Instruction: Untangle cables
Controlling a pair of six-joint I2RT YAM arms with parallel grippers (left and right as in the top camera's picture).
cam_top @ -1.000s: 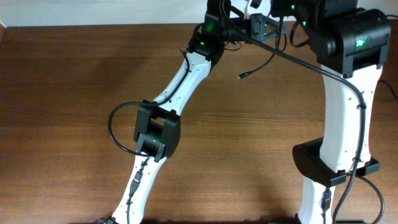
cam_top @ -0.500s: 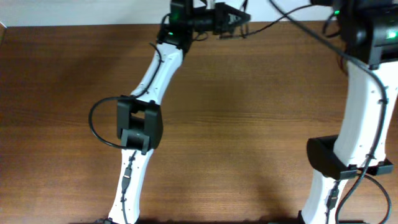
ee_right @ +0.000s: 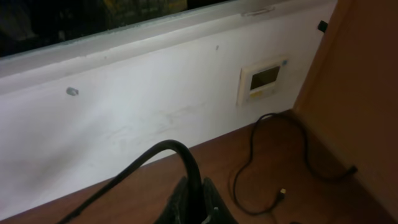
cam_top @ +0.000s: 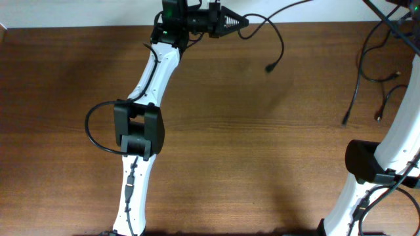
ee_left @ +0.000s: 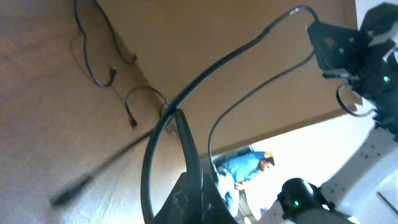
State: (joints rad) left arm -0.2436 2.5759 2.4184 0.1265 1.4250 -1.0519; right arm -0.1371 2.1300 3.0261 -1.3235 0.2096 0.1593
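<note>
The cables are thin black cords. In the overhead view my left gripper [cam_top: 241, 21] sits at the table's far edge, shut on one cable [cam_top: 279, 42] that loops down to a free plug [cam_top: 270, 67]. More cable strands [cam_top: 357, 85] dangle at the right, ending in small plugs [cam_top: 345, 121]. The left wrist view shows my left gripper [ee_left: 193, 179] clamped on a black cable [ee_left: 205, 74]. My right gripper [ee_right: 196, 182] is outside the overhead view. Its wrist view shows it shut on a black cable [ee_right: 155, 149] that arcs off to the left.
The right arm's white link [cam_top: 400, 137] stands along the table's right side. The left arm [cam_top: 141, 131] crosses the left half. In the right wrist view are a white wall with a small panel [ee_right: 264, 79] and a thin cord with a yellowish plug [ee_right: 283, 194] on a brown surface.
The two arms have pulled apart: the left gripper swung left along the far edge, the right gripper moved right and out of the overhead view. A cable still runs between the two grippers.
</note>
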